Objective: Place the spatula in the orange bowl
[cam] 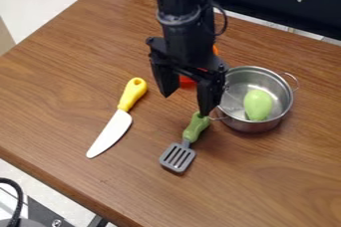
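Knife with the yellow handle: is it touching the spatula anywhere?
Apart. The camera view shows the knife lying to one side of the spatula, with a wide strip of bare tabletop between them.

A white-bladed toy knife with a yellow handle point(110, 132) lies on the brown wood-grain table point(63, 76), well apart from a round silver metal pot point(248, 126) holding a pale green, pear-shaped object point(257, 104).

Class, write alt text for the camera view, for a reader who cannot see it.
A black robot arm hangs its open hand near a green-handled spatula on a wooden table. Left in view lies a yellow-handled knife; right, a metal pot holds a green item. Something orange-red is partly hidden behind the arm.
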You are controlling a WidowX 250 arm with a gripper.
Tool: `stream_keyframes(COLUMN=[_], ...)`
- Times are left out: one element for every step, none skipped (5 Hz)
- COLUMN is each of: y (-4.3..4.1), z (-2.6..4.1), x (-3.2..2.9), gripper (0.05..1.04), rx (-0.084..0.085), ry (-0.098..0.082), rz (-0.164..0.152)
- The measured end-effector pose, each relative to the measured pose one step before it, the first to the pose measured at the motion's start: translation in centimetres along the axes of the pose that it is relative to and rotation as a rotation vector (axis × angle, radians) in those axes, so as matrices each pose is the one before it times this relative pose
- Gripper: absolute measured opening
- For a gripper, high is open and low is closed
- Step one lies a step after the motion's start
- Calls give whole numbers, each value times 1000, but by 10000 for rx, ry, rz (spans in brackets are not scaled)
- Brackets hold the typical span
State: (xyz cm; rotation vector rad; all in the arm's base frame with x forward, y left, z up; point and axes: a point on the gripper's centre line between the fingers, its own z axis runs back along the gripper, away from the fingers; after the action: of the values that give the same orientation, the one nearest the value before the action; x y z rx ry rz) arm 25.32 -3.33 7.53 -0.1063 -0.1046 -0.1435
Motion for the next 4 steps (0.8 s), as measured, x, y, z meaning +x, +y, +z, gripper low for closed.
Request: stream_keyframes(y=[-373,16,-239,-21], z=[-418,-937,-940,-994], x=[118,-212,-307,-71], gripper=[998,997,998,998], rx=[134,70,28,254], ry=[-236,-6,290,-205], rz=[446,182,-306,-39])
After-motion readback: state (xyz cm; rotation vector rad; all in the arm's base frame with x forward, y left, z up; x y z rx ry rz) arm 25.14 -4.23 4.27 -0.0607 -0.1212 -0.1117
